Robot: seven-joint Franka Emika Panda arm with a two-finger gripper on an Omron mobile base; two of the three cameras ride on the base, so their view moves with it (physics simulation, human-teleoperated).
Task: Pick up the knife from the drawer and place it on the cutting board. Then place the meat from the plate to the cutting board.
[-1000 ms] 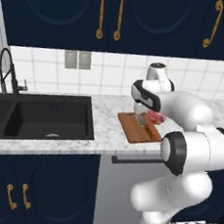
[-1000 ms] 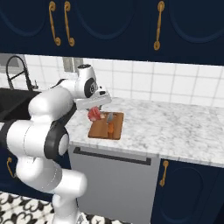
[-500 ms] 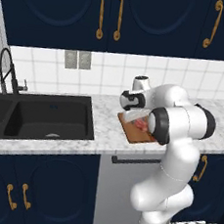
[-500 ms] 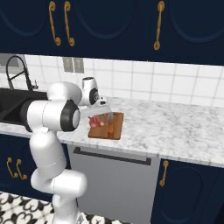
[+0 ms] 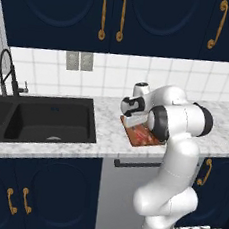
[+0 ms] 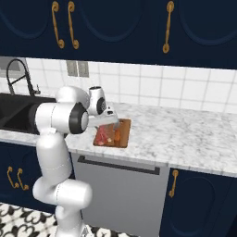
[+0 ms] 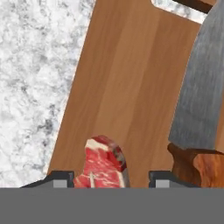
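Now, scene: a white robot arm leans over a marble table in a navy kitchen.
Cutting board [image 7: 131, 87]: flat on the table [image 7: 30, 87].
Meat [image 7: 101, 168]: on the board, between the two fingertips.
Knife [image 7: 199, 100]: lying on the board beside the meat, grey blade and orange-brown handle.
Fingers [image 7: 59, 178]: standing apart either side of the meat; whether they press it I cannot tell.
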